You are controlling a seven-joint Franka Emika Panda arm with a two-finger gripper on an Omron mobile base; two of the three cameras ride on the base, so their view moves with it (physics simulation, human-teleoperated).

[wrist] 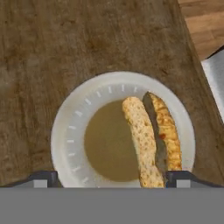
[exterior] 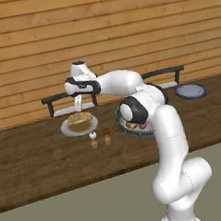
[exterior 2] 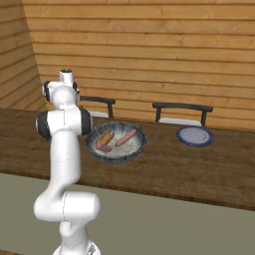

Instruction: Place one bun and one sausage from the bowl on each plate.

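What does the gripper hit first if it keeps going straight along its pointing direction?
Probably the split golden-brown bun lying on the pale grey-white round plate. The gripper points down at it with jaws open; the gap above it is hard to judge.

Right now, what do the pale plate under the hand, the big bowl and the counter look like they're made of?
Pale plate: likely glazed ceramic, with a smooth grey-white rim, small ticks and a brownish centre. Bowl: probably speckled stoneware, dark blue-grey outside, pale speckled inside. Counter: dark brown wood with visible grain and a matte look. All rendered, so these are guesses from the look.
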